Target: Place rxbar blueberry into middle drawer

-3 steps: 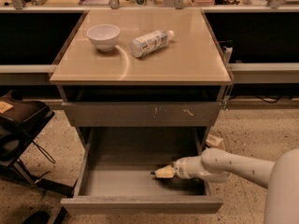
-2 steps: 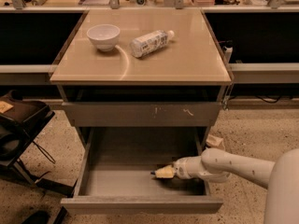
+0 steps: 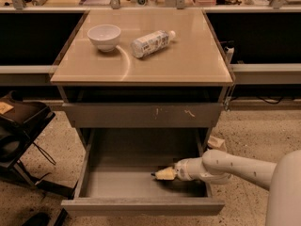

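The middle drawer [image 3: 141, 206] is pulled out, and its smooth gray inside is open to view. My gripper [image 3: 162, 174] reaches in from the right and sits low over the drawer floor, right of the middle. Its pale tip is open at a small dark sliver, the end of the rxbar blueberry [image 3: 153, 174], which sticks out to the left. The rest of the bar is hidden by the gripper.
Above the open drawer is a shut gray drawer front with pale scratch marks [image 3: 141, 114]. On the tan tabletop [image 3: 188, 60] stand a white bowl [image 3: 104, 36] and a white-labelled bottle [image 3: 150, 43] lying on its side. A black chair [image 3: 19, 131] stands at the left.
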`<state>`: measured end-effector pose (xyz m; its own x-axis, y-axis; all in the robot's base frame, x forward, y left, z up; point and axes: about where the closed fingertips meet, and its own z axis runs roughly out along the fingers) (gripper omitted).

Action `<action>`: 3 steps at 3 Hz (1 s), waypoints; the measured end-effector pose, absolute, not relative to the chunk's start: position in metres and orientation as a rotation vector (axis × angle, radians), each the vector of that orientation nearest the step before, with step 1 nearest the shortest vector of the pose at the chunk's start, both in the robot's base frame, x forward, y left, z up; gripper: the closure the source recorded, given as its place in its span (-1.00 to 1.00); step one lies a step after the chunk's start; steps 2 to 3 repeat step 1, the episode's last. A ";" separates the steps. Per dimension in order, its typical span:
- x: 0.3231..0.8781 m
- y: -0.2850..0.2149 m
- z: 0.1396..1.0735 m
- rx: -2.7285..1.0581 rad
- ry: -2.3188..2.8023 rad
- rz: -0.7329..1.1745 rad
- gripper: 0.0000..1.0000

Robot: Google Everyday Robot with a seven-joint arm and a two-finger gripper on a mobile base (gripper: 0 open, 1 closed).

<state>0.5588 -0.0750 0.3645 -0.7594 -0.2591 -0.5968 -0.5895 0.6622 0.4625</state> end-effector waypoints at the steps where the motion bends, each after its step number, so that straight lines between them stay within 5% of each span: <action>1: 0.559 -0.075 0.364 -0.659 2.390 0.905 -1.00; 3: 0.559 -0.075 0.364 -0.659 2.390 0.905 -1.00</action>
